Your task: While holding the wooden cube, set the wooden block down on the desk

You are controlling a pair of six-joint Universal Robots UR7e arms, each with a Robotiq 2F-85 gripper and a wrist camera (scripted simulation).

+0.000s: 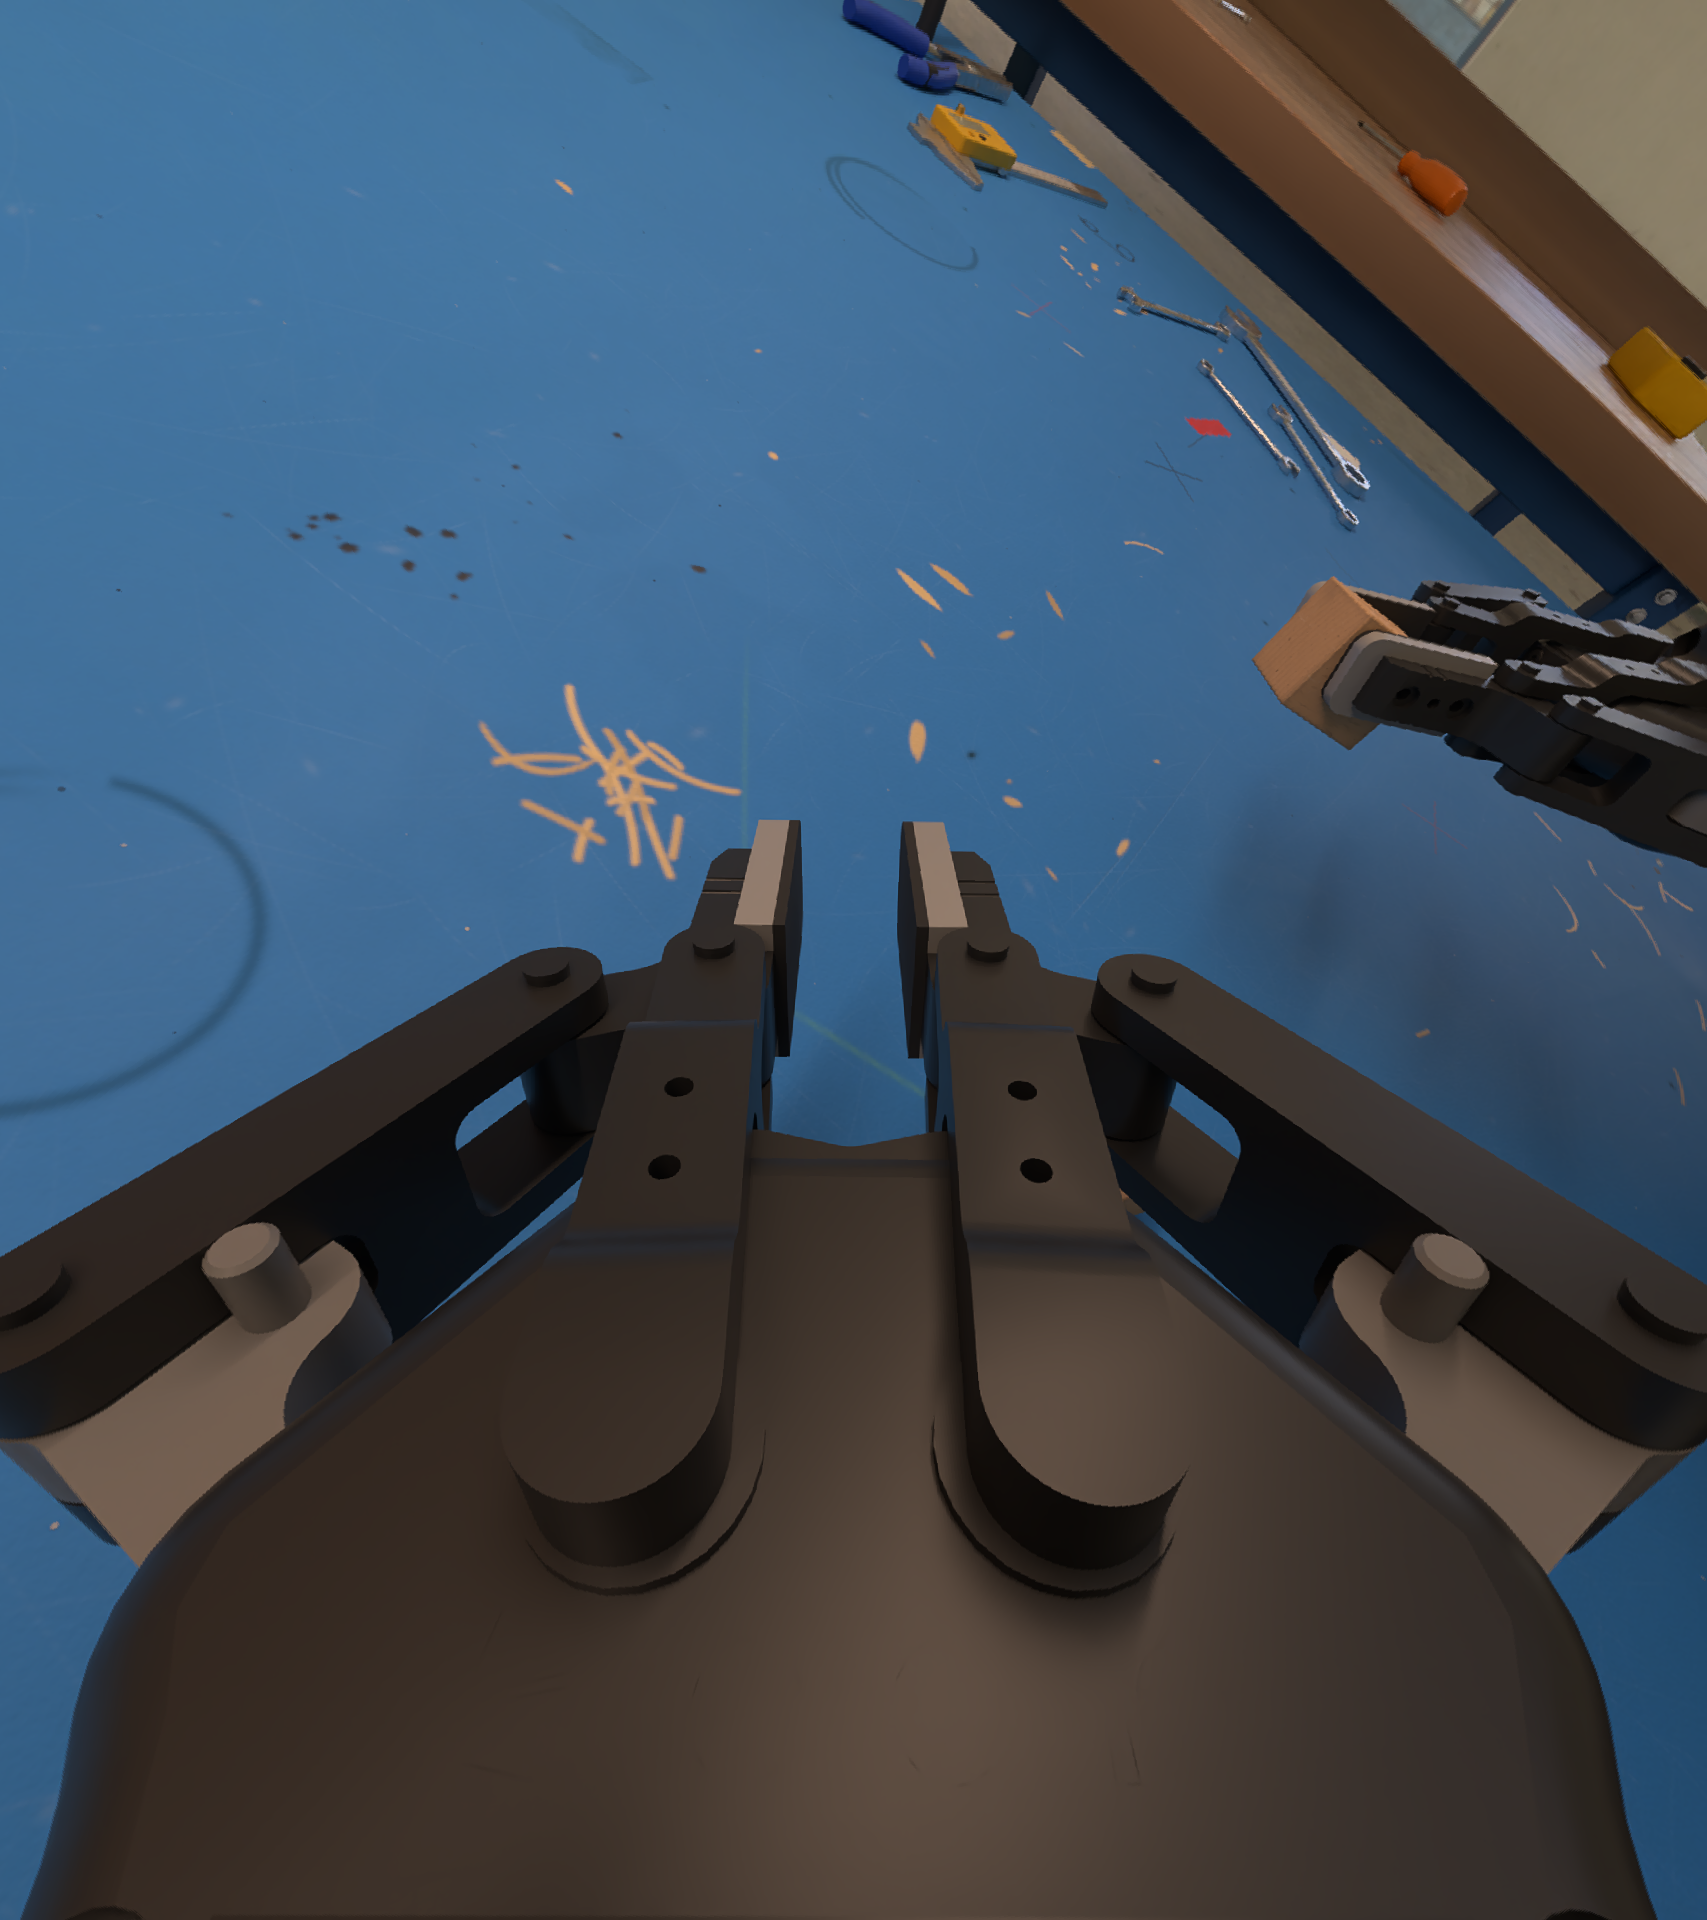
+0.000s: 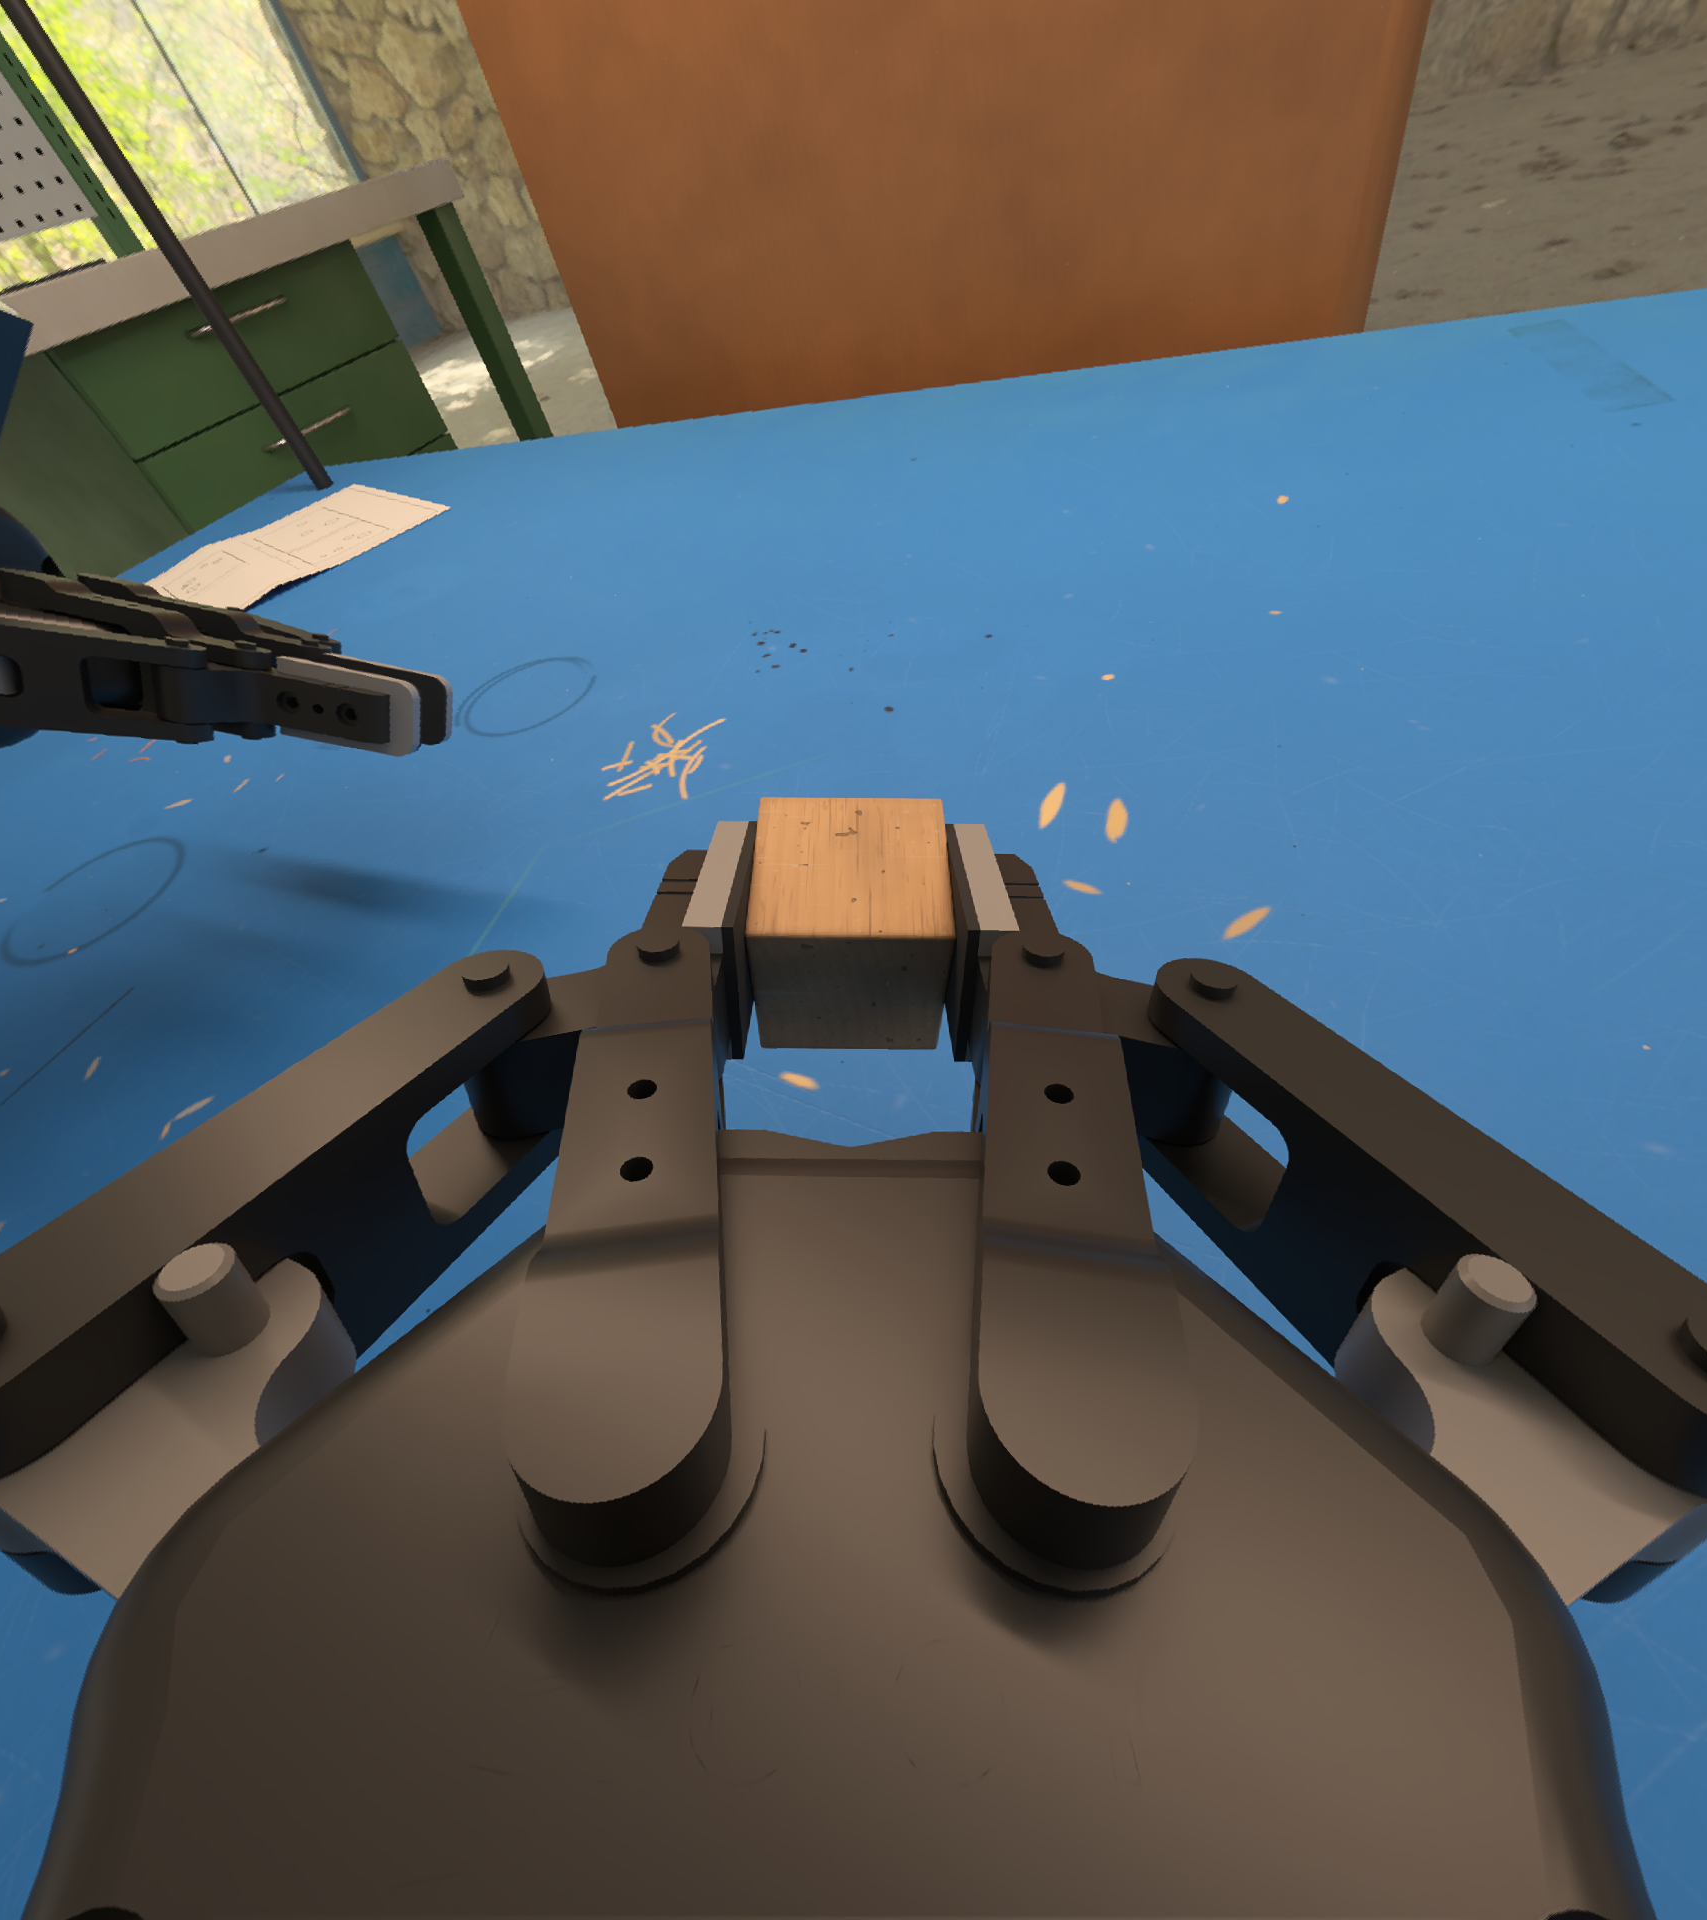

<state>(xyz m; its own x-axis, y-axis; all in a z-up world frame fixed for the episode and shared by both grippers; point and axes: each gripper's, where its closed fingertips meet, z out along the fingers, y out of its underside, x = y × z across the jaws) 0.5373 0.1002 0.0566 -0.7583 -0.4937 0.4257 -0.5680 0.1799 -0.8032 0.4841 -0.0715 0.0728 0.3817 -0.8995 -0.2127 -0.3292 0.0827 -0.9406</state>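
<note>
Cube (image 2: 849, 883) clamped between the pads of the right gripper (image 2: 849, 914), clear of the desk (image 2: 1348, 727); its top face pale wood, its near face in shadow; in the left wrist view the same cube (image 1: 1311, 649) shows at the right edge, held off the surface, with a soft shadow on the desk below the right gripper (image 1: 1348, 675). No second wooden piece (the task's block) can be made out in either view. Left gripper (image 1: 850, 883) empty, its jaws drawn near together with a narrow gap and nothing between them; it hovers above the blue desk (image 1: 309, 416); from the right wrist view the left gripper (image 2: 428, 712) shows side-on, well apart from the cube. Desk marked with orange scribbles (image 1: 610, 774), dark rings and scattered flecks. Far edge: spanners (image 1: 1285, 405), a yellow tool (image 1: 974, 135), blue-handled tools (image 1: 916, 57); behind them a wooden shelf (image 1: 1400, 260). Paper sheet (image 2: 298, 545) at the desk's far left; green cabinet (image 2: 246, 384) beyond it.
</note>
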